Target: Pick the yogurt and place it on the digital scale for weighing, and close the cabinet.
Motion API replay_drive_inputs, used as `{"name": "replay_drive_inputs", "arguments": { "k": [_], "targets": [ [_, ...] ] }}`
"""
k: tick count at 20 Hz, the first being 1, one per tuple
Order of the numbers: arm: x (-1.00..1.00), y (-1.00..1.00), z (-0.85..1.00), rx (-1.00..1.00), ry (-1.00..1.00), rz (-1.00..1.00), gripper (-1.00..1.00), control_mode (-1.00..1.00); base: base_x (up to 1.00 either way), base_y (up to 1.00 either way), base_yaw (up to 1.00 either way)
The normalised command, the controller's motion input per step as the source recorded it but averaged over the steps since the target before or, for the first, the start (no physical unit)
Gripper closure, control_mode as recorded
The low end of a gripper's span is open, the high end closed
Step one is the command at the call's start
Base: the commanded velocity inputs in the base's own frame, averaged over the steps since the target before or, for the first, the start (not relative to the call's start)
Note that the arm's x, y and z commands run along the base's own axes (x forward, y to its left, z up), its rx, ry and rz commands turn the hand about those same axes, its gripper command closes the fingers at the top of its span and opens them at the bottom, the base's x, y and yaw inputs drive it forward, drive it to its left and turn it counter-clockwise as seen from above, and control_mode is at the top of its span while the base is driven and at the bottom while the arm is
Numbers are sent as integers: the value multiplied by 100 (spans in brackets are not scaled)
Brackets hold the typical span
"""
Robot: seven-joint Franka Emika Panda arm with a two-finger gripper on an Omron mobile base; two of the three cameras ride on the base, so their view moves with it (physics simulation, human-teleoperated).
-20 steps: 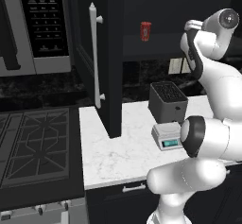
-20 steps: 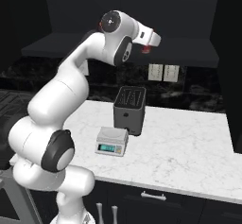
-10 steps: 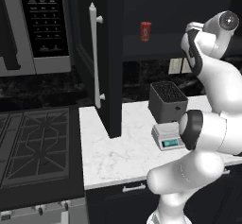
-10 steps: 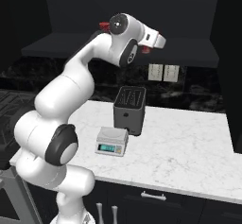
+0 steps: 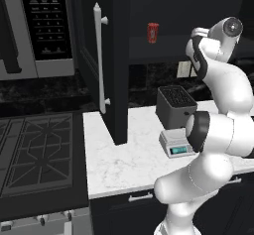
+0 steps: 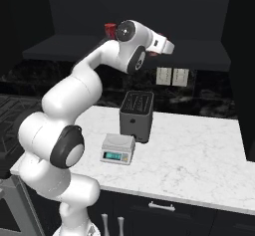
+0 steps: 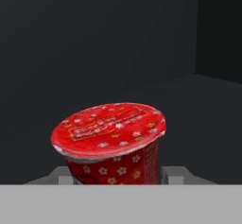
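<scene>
I see the yogurt with a glossy red lid, a white marble-look counter, and a matt black cabinet.

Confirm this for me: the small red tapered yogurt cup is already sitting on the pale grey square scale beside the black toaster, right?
No. The right base view shows the pale grey square scale bare beside the black toaster; the red yogurt cup is between the claw's fingers in the hand view.

Black boxy toaster sits on the white marble table, back near the wall; gas stove is right beside the table. Microwave hangs above the stove; twin wall outlets behind the toaster.
</scene>
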Motion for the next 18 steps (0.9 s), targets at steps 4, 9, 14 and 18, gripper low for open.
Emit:
{"name": "replay_drive_inputs", "arguments": {
  "k": [4,9,14,18],
  "targets": [
    [0,-4,0,0,-5,0,100,-100,0,0,0],
    [-71,-4,0,0,-24,0,100,-100,0,0,0],
    [-100,0,0,0,-16,0,100,-100,0,0,0],
    [-100,0,0,0,-19,0,100,-100,0,0,0]
  ]
}}
